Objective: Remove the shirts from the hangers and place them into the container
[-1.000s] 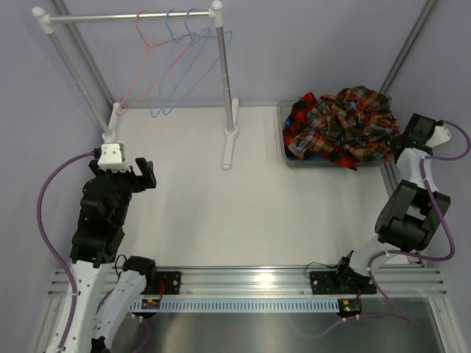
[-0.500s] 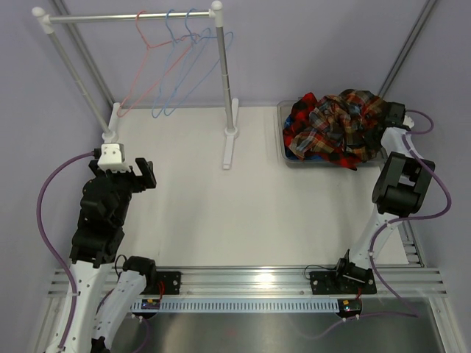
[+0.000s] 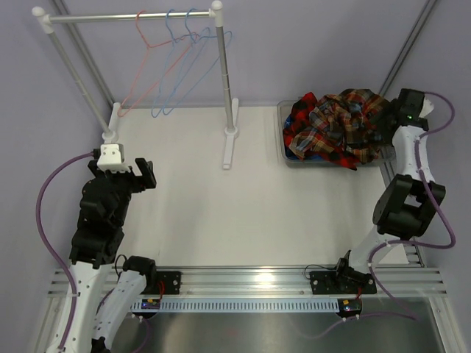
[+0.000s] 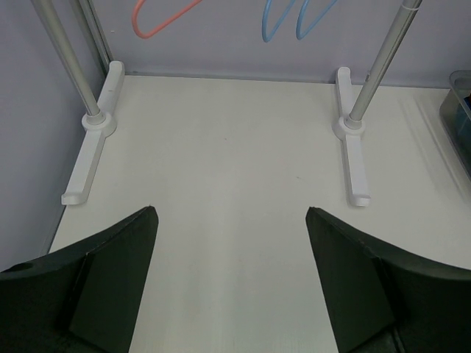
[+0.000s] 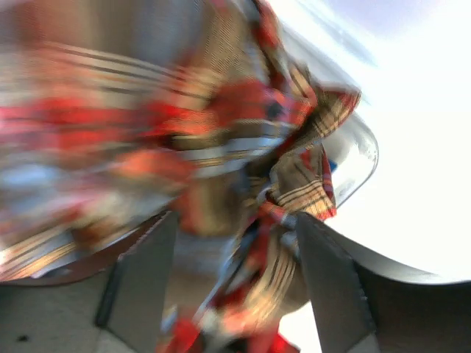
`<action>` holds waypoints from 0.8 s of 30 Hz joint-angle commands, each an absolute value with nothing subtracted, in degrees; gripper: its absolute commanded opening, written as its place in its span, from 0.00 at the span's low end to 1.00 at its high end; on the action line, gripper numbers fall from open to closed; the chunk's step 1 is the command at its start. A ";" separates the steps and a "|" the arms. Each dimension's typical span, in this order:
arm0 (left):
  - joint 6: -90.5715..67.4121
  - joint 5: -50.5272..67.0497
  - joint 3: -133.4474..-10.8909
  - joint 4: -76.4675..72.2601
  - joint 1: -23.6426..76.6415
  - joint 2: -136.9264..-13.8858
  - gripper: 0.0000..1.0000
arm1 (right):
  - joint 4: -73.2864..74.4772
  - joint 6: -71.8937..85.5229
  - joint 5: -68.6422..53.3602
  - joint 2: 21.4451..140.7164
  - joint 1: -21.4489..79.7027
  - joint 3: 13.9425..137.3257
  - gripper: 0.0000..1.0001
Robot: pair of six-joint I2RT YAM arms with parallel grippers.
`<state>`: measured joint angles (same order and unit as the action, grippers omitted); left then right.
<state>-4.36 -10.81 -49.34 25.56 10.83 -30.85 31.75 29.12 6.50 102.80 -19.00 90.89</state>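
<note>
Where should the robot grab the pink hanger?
The pink hanger is best taken by its rounded bottom corner, from the front. That end hangs free below the rail with open space around it, while its hook sits close beside the blue hangers.

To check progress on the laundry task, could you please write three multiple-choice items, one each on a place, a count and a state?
1. Where are the shirts? A hung up; B in the container; C spread on the table.
2. How many hangers are on the rack? A one; B three; C five.
3. The left tool is: A open; B shut on a hanger; C shut on a shirt.
B: they pile in the container. B: one pink, two blue. A: jaws apart, nothing between.
</note>
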 commanded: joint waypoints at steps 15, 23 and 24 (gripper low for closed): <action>-3.17 -14.41 -64.24 34.18 11.07 -26.11 0.99 | 32.78 19.51 -4.47 43.17 -18.63 86.14 0.99; -2.90 -16.00 -67.06 38.84 11.95 -20.75 0.99 | 40.17 16.44 -8.08 29.28 -13.38 81.31 1.00; -3.07 -15.74 -67.15 39.80 12.13 -20.31 0.99 | 39.56 16.35 -8.00 27.96 -12.32 80.25 1.00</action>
